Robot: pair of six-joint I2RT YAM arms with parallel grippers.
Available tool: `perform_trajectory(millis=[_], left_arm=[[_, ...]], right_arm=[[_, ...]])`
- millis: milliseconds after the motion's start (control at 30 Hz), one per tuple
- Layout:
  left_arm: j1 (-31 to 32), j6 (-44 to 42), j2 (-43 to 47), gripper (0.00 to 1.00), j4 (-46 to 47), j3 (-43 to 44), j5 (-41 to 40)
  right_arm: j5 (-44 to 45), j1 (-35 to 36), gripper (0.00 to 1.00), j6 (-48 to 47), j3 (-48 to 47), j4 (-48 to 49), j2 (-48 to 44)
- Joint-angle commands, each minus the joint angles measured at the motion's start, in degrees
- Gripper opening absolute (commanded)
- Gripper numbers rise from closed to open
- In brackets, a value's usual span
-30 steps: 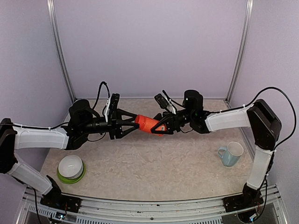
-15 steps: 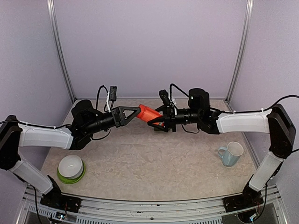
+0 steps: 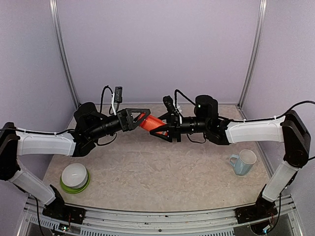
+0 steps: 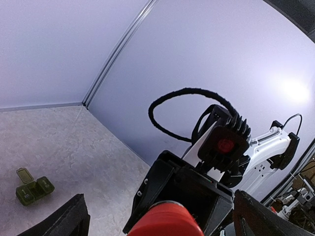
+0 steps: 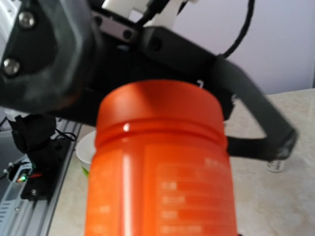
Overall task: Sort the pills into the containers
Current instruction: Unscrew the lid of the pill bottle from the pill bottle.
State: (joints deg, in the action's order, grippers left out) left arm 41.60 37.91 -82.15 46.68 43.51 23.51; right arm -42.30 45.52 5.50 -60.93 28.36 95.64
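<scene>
Nearest the arm bases, we are seeing a white bowl (image 3: pixel 75 173) sitting in a green dish (image 3: pixel 63 185) on the counter's (image 3: pixel 162 172) left and a pale mug (image 3: pixel 243 162) on its right. Above mid-counter, the right gripper (image 3: pixel 162 129) is clamping its jaws on an orange bottle (image 3: pixel 151 122) held sideways in the air. The left gripper (image 3: pixel 140 118) is holding its jaws wide apart around the cap end, not touching. Farther off, in the left wrist view, the containers (image 4: pixel 33 188) are lying on the counter with one lid up; we cannot tell their contents.
</scene>
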Motion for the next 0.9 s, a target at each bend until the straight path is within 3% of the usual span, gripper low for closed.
perform_trajectory(millis=[0,867], left_arm=[[-0.1,0.3,-1.6,0.99,4.9,2.1,1.9],[0.8,-1.9,-0.7,0.99,2.7,1.1,2.6]], right_arm=[[-0.2,1.1,0.16,3.6,-0.3,5.5,1.5],[17.0,-0.5,0.16,5.6,-0.3,1.3,1.0]])
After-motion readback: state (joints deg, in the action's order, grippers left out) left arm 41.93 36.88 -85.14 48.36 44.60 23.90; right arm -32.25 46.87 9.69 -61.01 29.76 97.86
